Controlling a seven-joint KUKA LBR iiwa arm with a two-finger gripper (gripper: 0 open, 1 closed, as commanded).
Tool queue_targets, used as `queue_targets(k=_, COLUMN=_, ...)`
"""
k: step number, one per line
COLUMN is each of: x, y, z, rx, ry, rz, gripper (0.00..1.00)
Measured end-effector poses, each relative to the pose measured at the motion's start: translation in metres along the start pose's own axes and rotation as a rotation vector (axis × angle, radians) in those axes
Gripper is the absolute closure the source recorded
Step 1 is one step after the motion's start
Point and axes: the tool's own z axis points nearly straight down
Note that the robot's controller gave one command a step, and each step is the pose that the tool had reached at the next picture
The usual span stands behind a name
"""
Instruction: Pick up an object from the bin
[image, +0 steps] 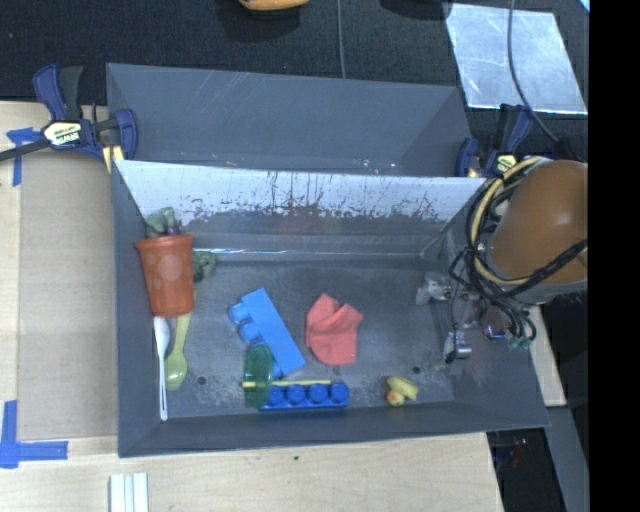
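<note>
In the camera view, your arm (530, 225) had the jaws low at the right end of the bin (300, 130), over bare floor, with nothing seen between them; whether they stood wide or narrow you could not tell. Nearest, just below and to the view's left of the jaws, lay a small yellow piece (400, 390). Farther that way sat a crumpled pink thing (333, 330), then a blue brick (265, 330). I judged nothing picked yet: reaching a thing, closing and lifting were all left

- Small yellow piece (401, 390) lies at 5 o'clock in the bin (390, 285).
- Crumpled red lump (332, 330) sits near centre.
- Blue brick (266, 328) lies slanted at 7 o'clock.
- Orange cup (168, 272) at 9 o'clock.
</note>
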Motion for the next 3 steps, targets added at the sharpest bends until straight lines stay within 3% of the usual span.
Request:
queue_targets(k=1, x=-0.002, y=0.0, z=-0.004, rx=0.001, ry=-0.007, rz=-0.003, gripper=0.0)
queue_targets(k=2, x=-0.008, y=0.03, z=0.029, rx=0.005, ry=-0.014, rz=-0.087, gripper=0.0)
queue_targets(k=3, x=-0.028, y=0.096, z=0.057, rx=0.003, ry=-0.012, rz=-0.204, gripper=0.0)
